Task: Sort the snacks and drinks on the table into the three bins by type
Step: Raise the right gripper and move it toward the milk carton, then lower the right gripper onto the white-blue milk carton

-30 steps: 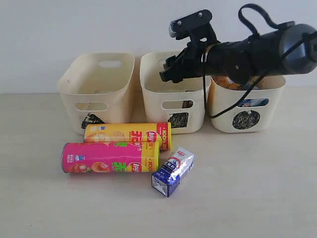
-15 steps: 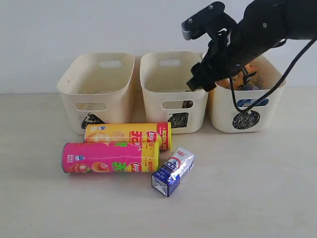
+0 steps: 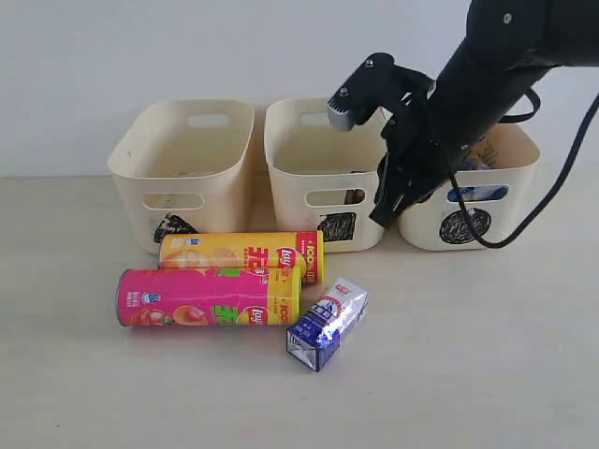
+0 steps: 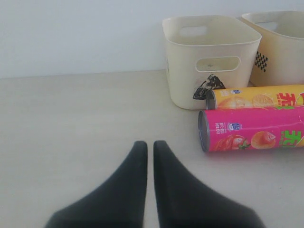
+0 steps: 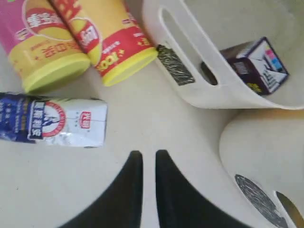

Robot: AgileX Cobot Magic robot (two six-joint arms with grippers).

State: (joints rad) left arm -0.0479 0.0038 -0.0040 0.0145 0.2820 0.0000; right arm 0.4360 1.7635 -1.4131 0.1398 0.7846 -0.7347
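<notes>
Right gripper (image 3: pixel 382 217) hangs empty, fingers nearly together, before the middle bin (image 3: pixel 281 150), which holds the purple carton (image 5: pixel 256 64). The left gripper (image 4: pixel 149 145) sits well above the table (image 3: pixel 487 374), fingers together. Blue carton (image 3: pixel 328 323) lies on the table beside the pink tube (image 3: pixel 211 297). Judged step: reaching for it. Next move calls for spreading the fingers and lining up across its narrow sides.

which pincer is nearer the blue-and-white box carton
Right. The right pincer hangs close by the blue-and-white box carton; the left pincer sits beyond the far end of the pink chip tube.
</notes>
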